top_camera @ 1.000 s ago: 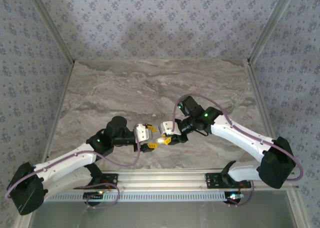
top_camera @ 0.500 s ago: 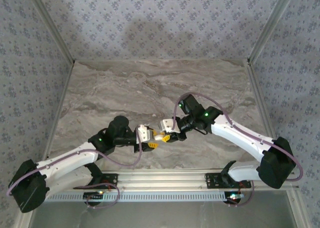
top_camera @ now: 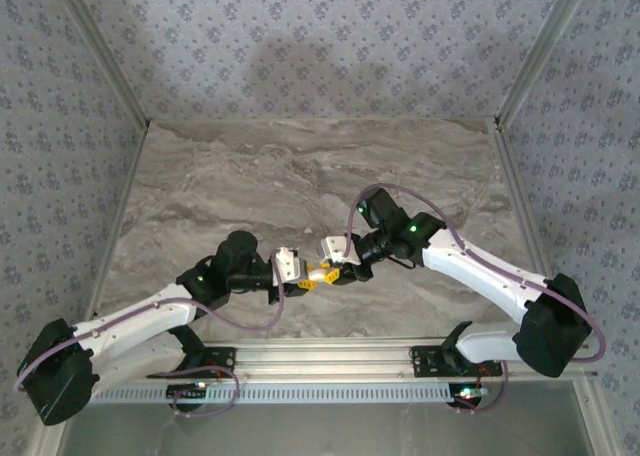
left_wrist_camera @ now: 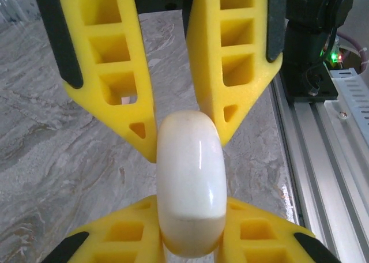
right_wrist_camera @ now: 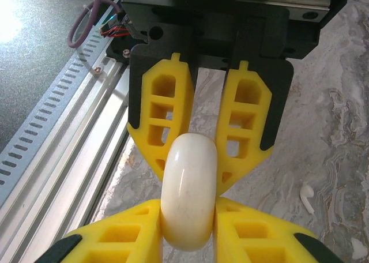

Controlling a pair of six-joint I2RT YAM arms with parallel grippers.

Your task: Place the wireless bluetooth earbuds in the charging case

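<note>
Bench (top_camera: pixel 250 176): grey marble top; the two arms met near the middle of its front edge.
Left gripper (left_wrist_camera: pixel 190 231): closed around one end of the charging case (left_wrist_camera: pixel 190 182).
Right gripper (right_wrist_camera: pixel 189 220): clamped on the opposite end.
Charging case: glossy white, smooth and rounded, held between both grippers.
Earbud (right_wrist_camera: pixel 307 198): tiny, pale white, lying alone on the bench, apart from the case.
</note>
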